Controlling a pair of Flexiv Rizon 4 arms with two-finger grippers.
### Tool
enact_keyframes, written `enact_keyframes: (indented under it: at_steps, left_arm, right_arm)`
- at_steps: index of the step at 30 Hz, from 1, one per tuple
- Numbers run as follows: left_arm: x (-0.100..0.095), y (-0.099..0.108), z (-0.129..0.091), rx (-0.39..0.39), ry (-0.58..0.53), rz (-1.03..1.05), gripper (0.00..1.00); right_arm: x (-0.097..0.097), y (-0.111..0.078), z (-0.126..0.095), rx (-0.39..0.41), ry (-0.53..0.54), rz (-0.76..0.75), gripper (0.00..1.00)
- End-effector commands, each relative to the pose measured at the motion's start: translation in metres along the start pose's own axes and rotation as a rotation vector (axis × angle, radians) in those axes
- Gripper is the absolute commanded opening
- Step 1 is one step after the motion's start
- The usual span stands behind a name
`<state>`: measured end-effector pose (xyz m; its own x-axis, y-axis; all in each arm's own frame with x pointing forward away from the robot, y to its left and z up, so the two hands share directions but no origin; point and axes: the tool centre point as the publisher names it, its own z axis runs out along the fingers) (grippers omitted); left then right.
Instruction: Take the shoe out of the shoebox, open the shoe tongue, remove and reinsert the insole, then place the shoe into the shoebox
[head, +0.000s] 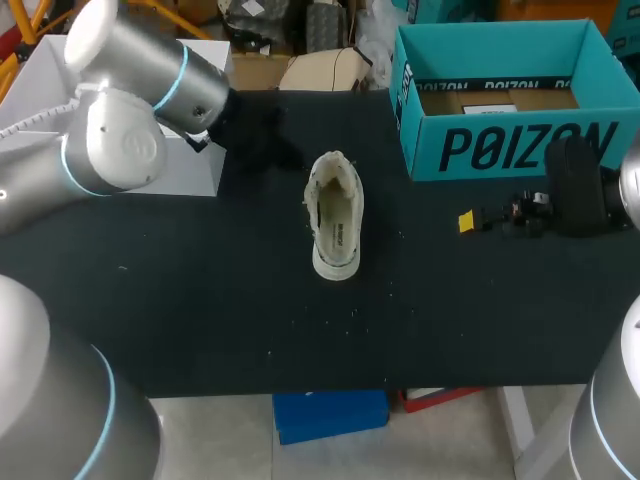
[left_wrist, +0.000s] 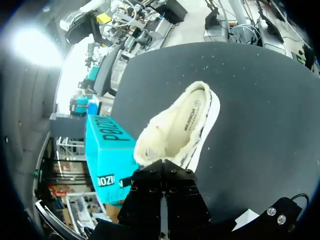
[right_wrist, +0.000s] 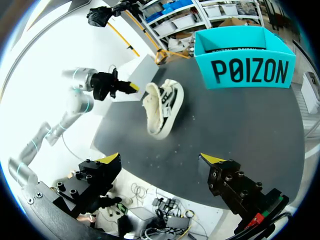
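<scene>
The table (head: 200, 320) lay bare along its near side. The shoe (head: 335, 215) stood on its sole about the middle of it, out of the box, its length running from near to far and its fleecy opening facing up. The insole (left_wrist: 187, 117) showed pale inside, apparently seated. I could not pick out the tongue with any certainty.

Level with the shoe but well off to its right, the right gripper (right_wrist: 161, 160) hung with its jaws spread wide and nothing between them. Farther back on the other side, the left gripper (left_wrist: 162, 170) pointed at the shoe's far end from just beside it; its jaws looked pressed together and empty. The shoebox (head: 500, 150) sat open at the far right, well apart from the shoe.

The step in hand seemed to be opening the tongue. To do it well, one gripper should probably pin the shoe's wall or sole edge so it cannot slide on the dark cloth. The other should part its fingers, take only the soft upper lip, and draw it back gently. Pinching fleece and insole together could drag both out askew, so the grip would want to be shallow and the pull slow.
</scene>
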<state>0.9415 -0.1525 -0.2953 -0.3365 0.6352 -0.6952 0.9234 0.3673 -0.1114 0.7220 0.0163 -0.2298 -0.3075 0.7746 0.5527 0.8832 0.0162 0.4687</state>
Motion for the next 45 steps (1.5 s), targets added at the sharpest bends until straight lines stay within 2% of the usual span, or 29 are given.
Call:
enact_keyframes:
  at_steps: [1,12,16,22,27,30,33,36,42,45]
  left_arm:
    - [0.002,0.002,0.006,-0.059,-0.064,-0.002,0.0]
    - [-0.019,0.034,0.033,-0.083,-0.007,0.023,0.0]
    - [-0.026,0.034,0.045,-0.059,0.004,0.037,0.0]
    - [-0.021,0.008,0.064,0.021,0.043,0.056,0.0]
    - [0.002,-0.016,0.071,0.062,0.079,0.047,0.0]
    - [0.016,-0.023,0.076,0.087,0.096,0.02,0.0]
    - [0.023,-0.028,0.071,0.092,0.098,0.012,0.0]
    - [0.021,-0.029,0.056,0.088,0.097,0.023,0.0]
    - [-0.001,-0.027,0.022,0.054,0.09,0.086,0.0]
    - [-0.012,-0.02,0.018,0.037,0.087,0.111,0.0]
  right_arm:
    - [0.0,-0.001,0.001,-0.002,-0.001,0.0,1.0]
    - [0.0,-0.001,0.001,-0.002,-0.001,0.0,1.0]
    - [0.0,-0.001,0.001,-0.002,-0.001,0.0,1.0]
    - [0.0,-0.001,0.001,-0.002,-0.001,0.0,1.0]
    - [0.0,-0.001,0.001,-0.002,-0.001,0.0,1.0]
    - [0.0,-0.001,0.001,-0.002,-0.001,0.0,1.0]
    - [0.0,-0.001,0.001,-0.002,-0.001,0.0,1.0]
    - [0.0,-0.001,0.001,-0.002,-0.001,0.0,1.0]
    - [0.0,-0.001,0.001,-0.002,-0.001,0.0,1.0]
    - [0.0,-0.001,0.001,-0.002,-0.001,0.0,1.0]
